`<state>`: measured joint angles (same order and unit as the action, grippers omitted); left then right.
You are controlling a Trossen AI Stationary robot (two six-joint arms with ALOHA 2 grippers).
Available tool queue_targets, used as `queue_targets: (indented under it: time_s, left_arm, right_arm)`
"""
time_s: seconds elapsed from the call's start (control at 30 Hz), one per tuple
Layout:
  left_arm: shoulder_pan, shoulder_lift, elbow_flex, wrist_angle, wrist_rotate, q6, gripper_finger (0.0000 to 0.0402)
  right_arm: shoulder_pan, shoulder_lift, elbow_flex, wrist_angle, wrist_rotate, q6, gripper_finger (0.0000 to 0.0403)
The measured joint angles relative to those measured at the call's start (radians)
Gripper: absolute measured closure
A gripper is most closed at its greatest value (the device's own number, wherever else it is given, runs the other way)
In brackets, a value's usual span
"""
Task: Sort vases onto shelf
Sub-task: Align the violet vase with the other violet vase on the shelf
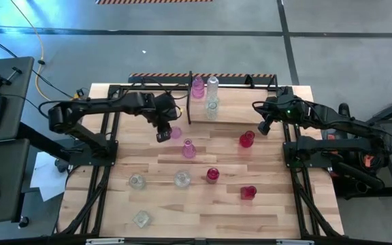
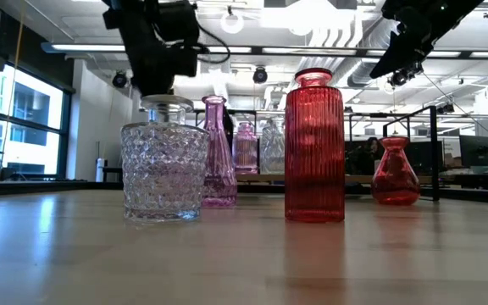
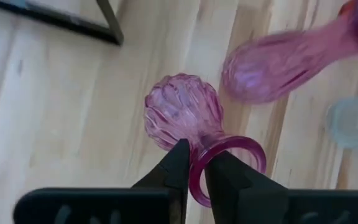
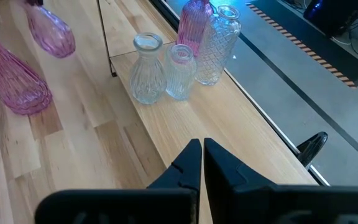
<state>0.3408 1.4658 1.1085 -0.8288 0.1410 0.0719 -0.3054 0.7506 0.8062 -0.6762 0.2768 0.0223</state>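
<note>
Vases: your left pincer grips the rim of a round pink vase near the shelf; others stand scattered across the bench. Your right pincer waits clenched beside the shelf.

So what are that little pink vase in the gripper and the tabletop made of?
The pink vase looks like tinted glass: see-through, ribbed and glossy. The tabletop looks like pale wood in joined strips with visible grain and a smooth, slightly shiny finish.
</note>
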Motion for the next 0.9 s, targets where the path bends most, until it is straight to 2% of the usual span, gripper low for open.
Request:
queue_targets:
  time_s: [0.17, 0.37, 0.53, 0.7, 0.9]
  left_arm:
    - [0.000, -0.006, 0.083, -0.048, 0.000, 0.009, 0.0388]
    - [-0.001, -0.007, 0.234, -0.135, -0.004, 0.011, 0.0382]
    - [-0.001, -0.007, 0.342, -0.199, -0.065, 0.032, 0.0382]
    - [-0.001, -0.007, 0.426, -0.215, -0.075, 0.054, 0.0387]
    - [0.005, 0.050, 0.556, -0.237, -0.076, 0.093, 0.0385]
  right_arm:
    - [0.000, 0.000, 0.000, 0.000, 0.000, 0.004, 0.0403]
    - [0.000, 0.000, 0.000, 0.001, -0.001, 0.006, 0.0403]
    - [0.000, 0.001, 0.000, 0.002, -0.001, 0.005, 0.0403]
    - [0.000, 0.001, 0.000, 0.008, -0.001, 0.005, 0.0403]
    - [0.000, 0.001, 0.000, 0.008, -0.004, 0.005, 0.0403]
